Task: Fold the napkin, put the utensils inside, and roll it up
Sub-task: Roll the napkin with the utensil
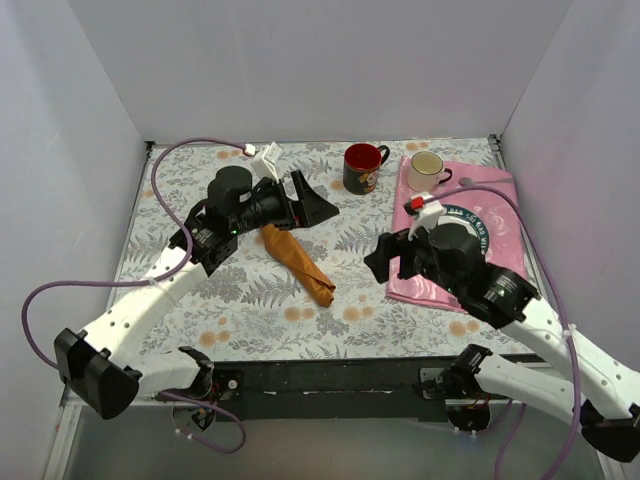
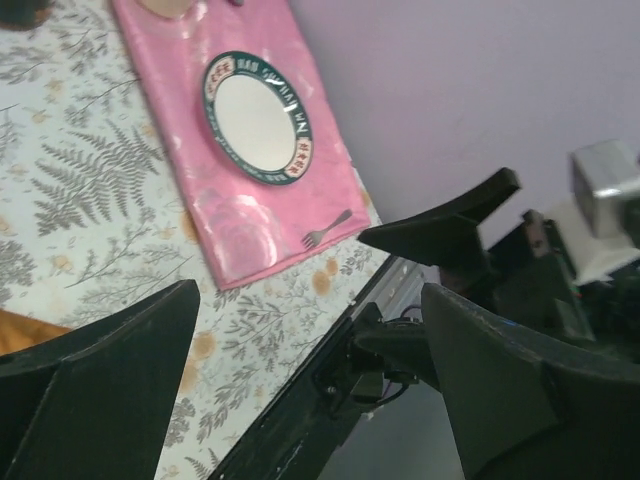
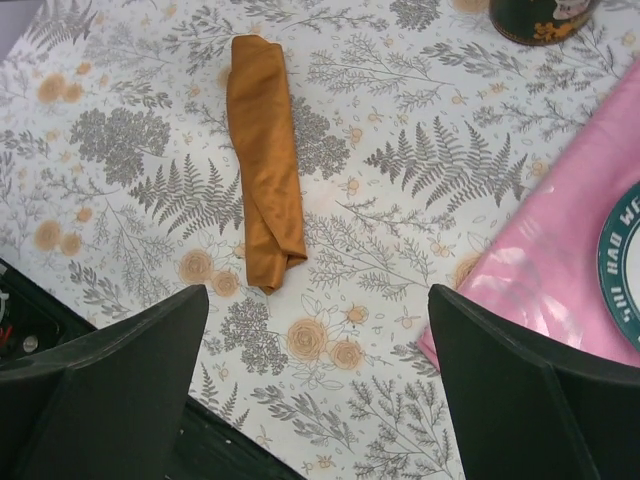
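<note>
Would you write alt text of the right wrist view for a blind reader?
A rolled orange napkin lies on a floral tablecloth, beyond the open jaws of the right gripper. A pink cloth and part of a plate show at right.

Rust on ferns
The napkin (image 3: pixel 266 170) is plain rust-orange; the tablecloth (image 3: pixel 420 170) white with grey ferns and orange blossoms; the pink cloth (image 2: pixel 230 225) faintly floral (a satin sheen); the plate (image 2: pixel 255 117) white, rimmed dark green.

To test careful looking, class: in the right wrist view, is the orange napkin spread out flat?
No, the napkin lies rolled into a narrow bundle on the floral tablecloth.
</note>
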`<state>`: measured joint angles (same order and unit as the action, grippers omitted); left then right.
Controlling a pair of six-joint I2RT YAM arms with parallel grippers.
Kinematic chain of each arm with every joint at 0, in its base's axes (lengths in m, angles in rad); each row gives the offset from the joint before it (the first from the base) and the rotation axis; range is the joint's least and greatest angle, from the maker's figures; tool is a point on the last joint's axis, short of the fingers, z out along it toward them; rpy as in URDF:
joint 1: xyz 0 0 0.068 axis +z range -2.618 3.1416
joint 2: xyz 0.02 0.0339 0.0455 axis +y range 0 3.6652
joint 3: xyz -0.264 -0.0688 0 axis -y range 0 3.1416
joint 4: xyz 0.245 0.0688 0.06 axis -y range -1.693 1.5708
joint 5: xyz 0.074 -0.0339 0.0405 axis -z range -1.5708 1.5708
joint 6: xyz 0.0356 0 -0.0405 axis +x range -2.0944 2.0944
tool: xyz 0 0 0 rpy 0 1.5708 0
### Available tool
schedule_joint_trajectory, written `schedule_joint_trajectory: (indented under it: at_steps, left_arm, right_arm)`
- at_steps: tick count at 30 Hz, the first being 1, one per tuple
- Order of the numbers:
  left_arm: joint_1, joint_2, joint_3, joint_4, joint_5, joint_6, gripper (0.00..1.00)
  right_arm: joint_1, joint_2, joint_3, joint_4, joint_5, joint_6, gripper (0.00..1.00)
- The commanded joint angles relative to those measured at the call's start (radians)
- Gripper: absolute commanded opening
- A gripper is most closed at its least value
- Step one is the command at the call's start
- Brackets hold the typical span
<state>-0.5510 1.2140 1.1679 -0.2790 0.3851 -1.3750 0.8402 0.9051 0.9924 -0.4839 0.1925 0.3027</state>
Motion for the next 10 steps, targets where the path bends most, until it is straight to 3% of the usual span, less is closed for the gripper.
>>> schedule_joint_trajectory:
  at_steps: [1,10]
  left_arm:
    - [-0.095,-0.094,-0.034,0.11,-0.117,-0.021,0.94]
    - [-0.145,-0.128,-0.154,0.193,-0.172,-0.068,0.98]
  right_arm:
    - [0.002,-0.145,-0.193,0.132,0.064,0.141,0.99]
    - [0.0,-0.356,-0.278,0.169,0.041,0.119,0.99]
